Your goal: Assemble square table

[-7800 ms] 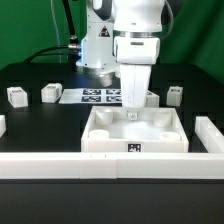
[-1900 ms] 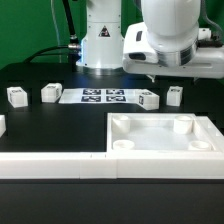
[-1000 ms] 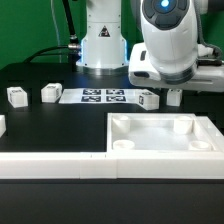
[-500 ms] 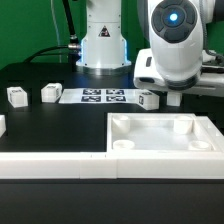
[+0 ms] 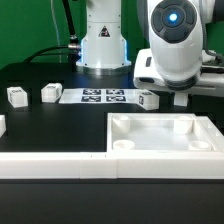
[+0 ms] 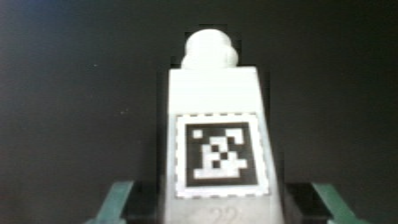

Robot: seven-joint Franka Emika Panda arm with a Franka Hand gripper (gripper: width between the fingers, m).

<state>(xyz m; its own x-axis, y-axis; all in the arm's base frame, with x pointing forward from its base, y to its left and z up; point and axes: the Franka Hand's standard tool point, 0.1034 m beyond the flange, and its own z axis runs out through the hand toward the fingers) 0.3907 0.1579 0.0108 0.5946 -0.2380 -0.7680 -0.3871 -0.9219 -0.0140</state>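
The white square table top (image 5: 160,152) lies at the exterior view's right, round corner sockets up, against the low white wall. My gripper (image 5: 176,98) is down at the table behind it, over the fourth leg, which is mostly hidden there. In the wrist view this white leg (image 6: 217,110), with its black-and-white tag, lies between my fingers (image 6: 121,200). My gripper (image 6: 226,202) is closed on it. Three more tagged legs lie loose: one beside my gripper (image 5: 148,99) and two at the left (image 5: 48,93) (image 5: 15,96).
The marker board (image 5: 103,96) lies flat at the back middle, in front of the robot base (image 5: 103,45). The long low white wall (image 5: 55,165) runs along the front, with an end piece at the left edge (image 5: 2,125).
The table top has moved from the middle to the right. The arm left it, went over the rightmost leg and came down. In the last half second the leg under my gripper shifted a little to the right.
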